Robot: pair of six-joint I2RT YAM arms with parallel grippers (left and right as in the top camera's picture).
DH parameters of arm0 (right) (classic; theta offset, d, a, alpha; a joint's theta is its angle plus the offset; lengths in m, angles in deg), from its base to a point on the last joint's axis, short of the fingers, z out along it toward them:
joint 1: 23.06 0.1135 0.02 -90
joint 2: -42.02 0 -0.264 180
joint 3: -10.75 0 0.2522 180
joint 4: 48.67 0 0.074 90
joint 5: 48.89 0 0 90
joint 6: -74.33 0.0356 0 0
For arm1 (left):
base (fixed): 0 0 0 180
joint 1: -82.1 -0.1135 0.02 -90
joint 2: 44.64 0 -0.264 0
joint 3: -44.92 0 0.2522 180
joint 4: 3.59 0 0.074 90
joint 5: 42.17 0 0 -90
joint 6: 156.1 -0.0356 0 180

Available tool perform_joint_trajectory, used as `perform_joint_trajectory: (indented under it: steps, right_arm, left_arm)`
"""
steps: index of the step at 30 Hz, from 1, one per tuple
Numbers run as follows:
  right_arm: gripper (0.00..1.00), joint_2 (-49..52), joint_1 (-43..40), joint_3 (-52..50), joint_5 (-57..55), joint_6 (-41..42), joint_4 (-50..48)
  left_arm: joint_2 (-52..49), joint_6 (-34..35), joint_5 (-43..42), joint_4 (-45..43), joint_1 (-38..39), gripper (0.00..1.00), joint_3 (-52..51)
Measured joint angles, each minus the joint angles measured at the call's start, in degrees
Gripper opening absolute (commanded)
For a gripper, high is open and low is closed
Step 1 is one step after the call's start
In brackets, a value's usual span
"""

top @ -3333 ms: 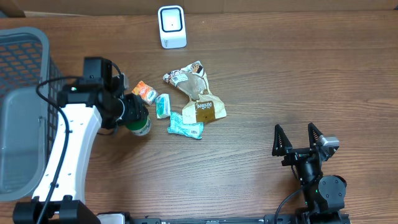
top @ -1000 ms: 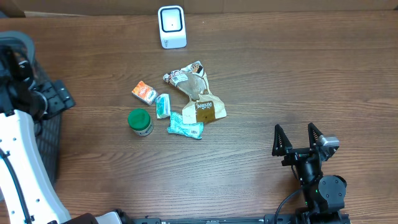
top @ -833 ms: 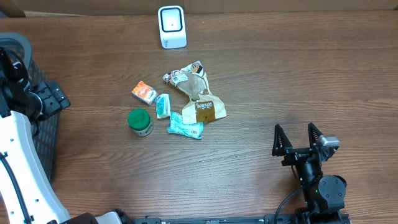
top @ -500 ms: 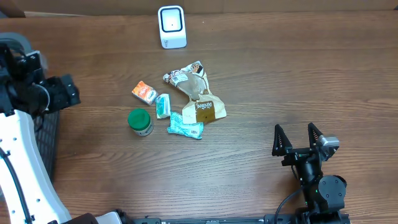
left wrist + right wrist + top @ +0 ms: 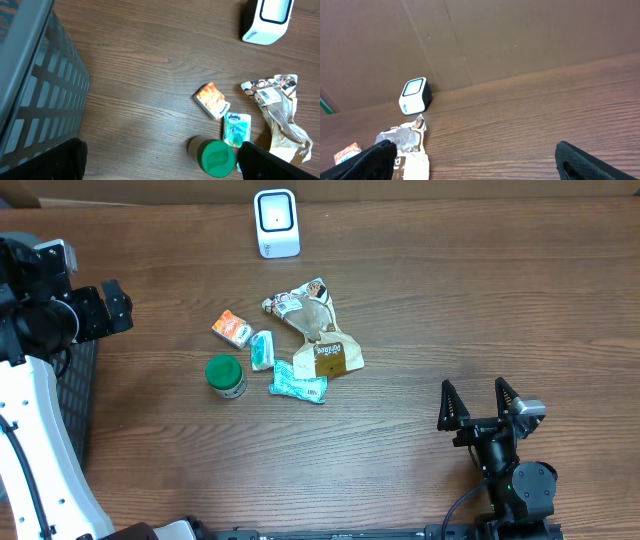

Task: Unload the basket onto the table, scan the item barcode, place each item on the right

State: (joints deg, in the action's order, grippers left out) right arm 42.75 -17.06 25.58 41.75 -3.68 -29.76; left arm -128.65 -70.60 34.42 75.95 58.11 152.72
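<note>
On the table [image 5: 450, 300]: a small cluster of goods lies near the middle, touched by neither arm.
Scanner [image 5: 276, 222]: white, upright at the far edge, well apart from the cluster.
Jar [image 5: 225, 376]: green lid, standing at the cluster's near-left corner.
Packet [image 5: 232, 328]: orange, flat, just beyond the jar.
Tissues [image 5: 262, 350]: a small pack between the jar and the bag.
Pouch [image 5: 299, 384]: teal, flat, touching the bag's near edge.
Bag [image 5: 325, 340]: crumpled, brown and clear, a white label at its far end.
Left gripper [image 5: 108, 308]: raised at the left edge by the basket [image 5: 75, 405], fingers spread wide, holding nothing.
Right gripper [image 5: 478, 402]: raised at the near right, fingers spread, holding nothing, well apart from the goods.
</note>
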Motion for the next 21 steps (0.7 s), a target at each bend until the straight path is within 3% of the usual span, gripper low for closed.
perform_joint_trajectory:
  steps: [21]
  right_arm:
    - [1.0, 0.0, 0.0, 0.0, 0.0, 0.02, 0.0]
  left_arm:
    - [-0.44, -0.02, -0.13, 0.07, 0.0, 1.0, 0.0]
